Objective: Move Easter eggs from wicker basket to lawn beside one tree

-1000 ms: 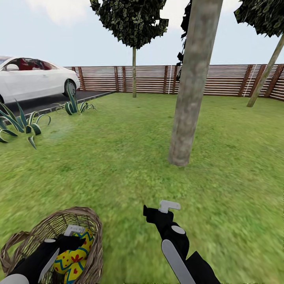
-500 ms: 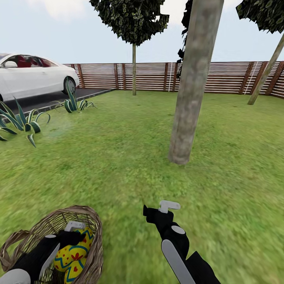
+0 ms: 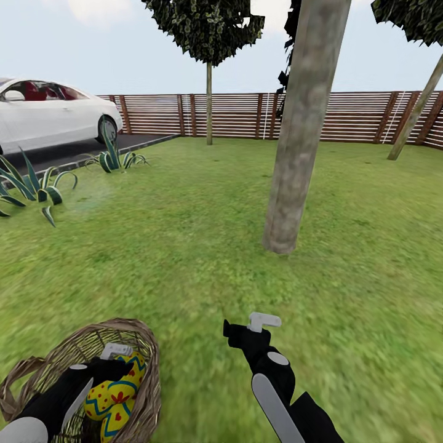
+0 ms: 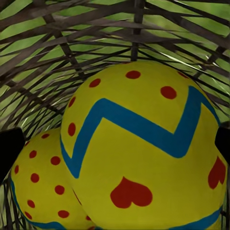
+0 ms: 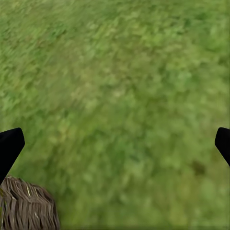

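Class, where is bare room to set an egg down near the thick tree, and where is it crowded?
Bare lawn lies all round the thick tree trunk, and between it and the right tool. The wicker basket is crowded: Easter eggs and the left tool.

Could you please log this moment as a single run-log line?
left pincer: open, in wicker basket around an Easter egg | right pincer: open, empty, over lawn | tree ahead

Below my left gripper (image 3: pixel 117 354), eggs (image 4: pixel 143 153) looked smooth, matt-painted; basket (image 3: pixel 144 344) rough woven twig. Lawn (image 5: pixel 120 96) coarse under my right; trunk (image 3: pixel 295 154) ahead mottled bark.
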Available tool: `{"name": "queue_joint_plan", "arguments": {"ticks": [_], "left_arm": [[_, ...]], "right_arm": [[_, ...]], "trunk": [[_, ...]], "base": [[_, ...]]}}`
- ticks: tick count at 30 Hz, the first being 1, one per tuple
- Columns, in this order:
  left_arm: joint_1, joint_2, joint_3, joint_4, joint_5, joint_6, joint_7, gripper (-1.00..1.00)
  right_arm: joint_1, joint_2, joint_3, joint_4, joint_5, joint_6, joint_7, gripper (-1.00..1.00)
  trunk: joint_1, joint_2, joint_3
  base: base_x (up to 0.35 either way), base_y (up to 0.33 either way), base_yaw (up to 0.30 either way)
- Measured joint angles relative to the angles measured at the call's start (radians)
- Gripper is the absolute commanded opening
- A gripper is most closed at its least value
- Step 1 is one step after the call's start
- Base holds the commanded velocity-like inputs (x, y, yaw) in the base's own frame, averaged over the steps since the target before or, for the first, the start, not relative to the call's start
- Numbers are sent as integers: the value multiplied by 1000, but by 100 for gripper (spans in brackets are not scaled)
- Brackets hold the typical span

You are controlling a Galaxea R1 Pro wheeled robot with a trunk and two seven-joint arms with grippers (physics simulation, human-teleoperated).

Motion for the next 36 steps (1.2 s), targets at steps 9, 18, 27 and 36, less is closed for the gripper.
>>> {"name": "queue_joint_plan", "arguments": {"ticks": [9, 18, 27, 36], "left_arm": [[0, -2, 0, 1, 0, 0, 0, 100], [0, -7, 0, 1, 0, 0, 0, 100], [0, -5, 0, 1, 0, 0, -1, 100], [0, -5, 0, 1, 0, 0, -14, 100]], "right_arm": [[0, 0, 0, 0, 0, 0, 0, 100], [0, 0, 0, 0, 0, 0, 0, 100], [0, 0, 0, 0, 0, 0, 0, 100], [0, 0, 0, 0, -1, 0, 1, 100]], "trunk": [[0, 0, 0], [0, 0, 0], [0, 0, -4], [2, -1, -15]], "base": [[0, 0, 0], [0, 0, 0], [0, 0, 0], [0, 0, 0]]}}
